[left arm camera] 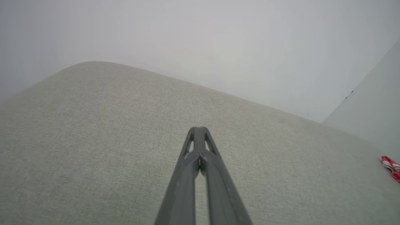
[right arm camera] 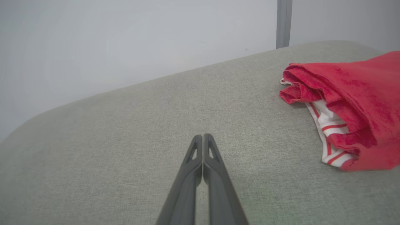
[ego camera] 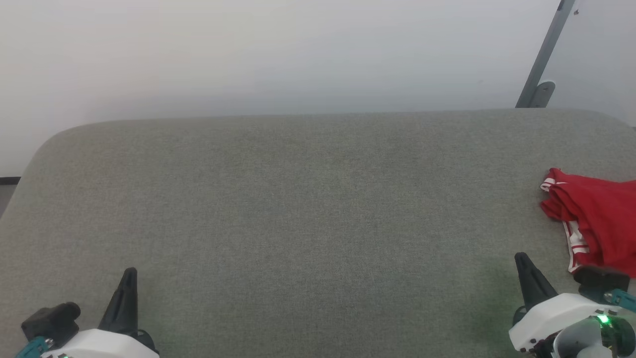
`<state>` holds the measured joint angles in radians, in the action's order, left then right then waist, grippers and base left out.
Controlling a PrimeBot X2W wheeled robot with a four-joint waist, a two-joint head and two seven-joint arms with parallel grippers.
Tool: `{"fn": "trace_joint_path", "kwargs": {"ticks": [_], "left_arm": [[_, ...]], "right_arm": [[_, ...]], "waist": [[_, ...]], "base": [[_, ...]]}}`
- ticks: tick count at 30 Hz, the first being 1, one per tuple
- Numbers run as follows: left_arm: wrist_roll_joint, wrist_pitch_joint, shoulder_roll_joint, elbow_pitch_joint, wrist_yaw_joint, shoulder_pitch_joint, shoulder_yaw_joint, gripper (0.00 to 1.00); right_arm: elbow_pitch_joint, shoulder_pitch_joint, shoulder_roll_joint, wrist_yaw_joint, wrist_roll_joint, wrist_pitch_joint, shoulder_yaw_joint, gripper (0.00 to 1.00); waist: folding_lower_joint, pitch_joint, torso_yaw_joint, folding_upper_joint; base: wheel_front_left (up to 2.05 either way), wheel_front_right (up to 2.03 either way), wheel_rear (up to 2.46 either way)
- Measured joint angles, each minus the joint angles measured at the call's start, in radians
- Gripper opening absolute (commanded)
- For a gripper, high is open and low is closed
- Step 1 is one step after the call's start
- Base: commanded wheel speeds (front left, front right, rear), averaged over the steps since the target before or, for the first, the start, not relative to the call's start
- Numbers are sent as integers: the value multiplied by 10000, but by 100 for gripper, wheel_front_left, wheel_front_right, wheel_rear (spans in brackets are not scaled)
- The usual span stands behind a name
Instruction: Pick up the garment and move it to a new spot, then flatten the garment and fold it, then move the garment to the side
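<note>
Well to the left of the garment [ego camera: 603, 219], the left claw [ego camera: 128, 281] hung low over the grey cloth-covered desk [ego camera: 298, 199]; its two dark fingers were pressed together with nothing between them, and in the left wrist view their tips met above bare cloth, the garment a scrap of red and white at the far edge. Much nearer the garment, just to its left and a little toward the robot, the right claw [ego camera: 522, 263] was likewise pressed together and pinched nothing; its tips stood apart from the cloth. The garment itself lay at the right side of the desk, partly cut off by the head view's border; it was a soft red heap of layers turned over one another, with a band of red-and-white striped trim along its near left edge. Beyond the garment a grey metal strut [ego camera: 544, 54] leaned by the pale wall.

The step in hand could not be settled; the heap would suit a rumpled shirt waiting to be carried to a new spot, and equally a shirt folded and set aside. The layers looked loose rather than crisp, yet too much lay out of frame to judge. Any grasp would call for a claw to spread first, the right being the closer.

No brand, label or writing could be read; the folds facing the cameras showed only plain red and stripes.
</note>
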<state>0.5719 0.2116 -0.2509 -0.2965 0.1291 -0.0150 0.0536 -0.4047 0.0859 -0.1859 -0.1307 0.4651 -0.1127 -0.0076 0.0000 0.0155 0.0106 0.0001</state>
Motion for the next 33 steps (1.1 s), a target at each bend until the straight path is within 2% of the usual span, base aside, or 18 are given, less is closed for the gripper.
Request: {"fn": "trace_joint_path", "kwargs": {"ticks": [33], "left_arm": [[4194, -1290, 786, 198, 0, 437, 228, 0]], "right_arm": [[658, 14, 539, 2, 4604, 888, -401, 0]], "waist": [[0, -54, -31, 0]], "base": [[0, 0, 0]]}}
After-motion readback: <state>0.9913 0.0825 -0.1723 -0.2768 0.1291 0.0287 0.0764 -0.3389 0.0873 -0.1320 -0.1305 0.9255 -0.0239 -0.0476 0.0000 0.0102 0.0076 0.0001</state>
